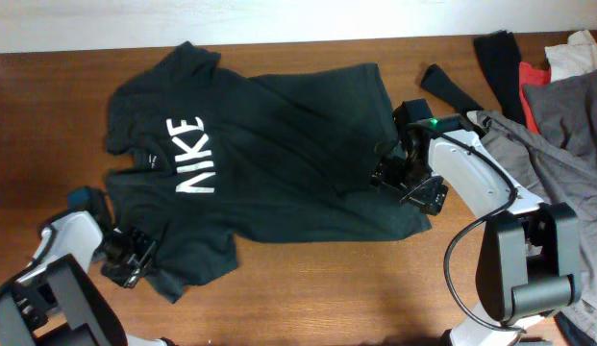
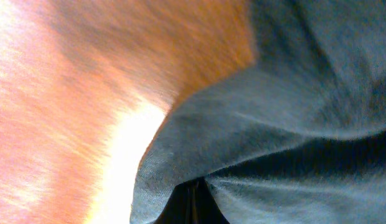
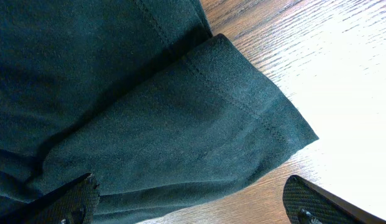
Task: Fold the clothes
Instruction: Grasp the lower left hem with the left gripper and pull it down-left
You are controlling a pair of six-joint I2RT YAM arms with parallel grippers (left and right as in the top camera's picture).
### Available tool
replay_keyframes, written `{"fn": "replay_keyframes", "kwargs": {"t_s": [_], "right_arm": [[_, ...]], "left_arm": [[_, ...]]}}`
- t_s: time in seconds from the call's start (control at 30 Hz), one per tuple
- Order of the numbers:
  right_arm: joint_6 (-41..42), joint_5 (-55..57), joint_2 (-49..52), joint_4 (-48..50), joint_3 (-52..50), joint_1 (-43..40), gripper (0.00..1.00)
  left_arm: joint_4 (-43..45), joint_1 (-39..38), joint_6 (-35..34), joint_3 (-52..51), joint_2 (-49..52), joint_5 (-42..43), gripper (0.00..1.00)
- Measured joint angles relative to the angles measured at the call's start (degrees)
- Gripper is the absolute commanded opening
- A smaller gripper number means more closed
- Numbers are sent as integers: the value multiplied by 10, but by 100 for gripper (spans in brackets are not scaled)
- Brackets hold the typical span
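overhead: NIKE logo on shirt | right wrist: stitched edge | left gripper low, pinching sleeve | right gripper over shirt's right edge, fingers spread wide

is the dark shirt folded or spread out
Spread out: the shirt lies rumpled but open on the table, logo face up.

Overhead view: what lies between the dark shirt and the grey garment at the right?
The right arm, its open pincer over the edge of the shirt; the overhead view shows it.
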Motion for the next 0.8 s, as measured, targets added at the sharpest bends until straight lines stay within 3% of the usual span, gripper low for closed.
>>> {"fn": "replay_keyframes", "kwargs": {"t_s": [0.27, 0.6, 0.8], "right_arm": [[0, 0, 0, 0, 0, 0, 99], [0, -1, 0, 0, 0, 0, 99], [0, -1, 0, 0, 0, 0, 98]], "left_arm": [[24, 56, -14, -2, -6, -28, 1], [64, 65, -16, 2, -8, -138, 1], [6, 74, -15, 41, 14, -184, 2]]}}
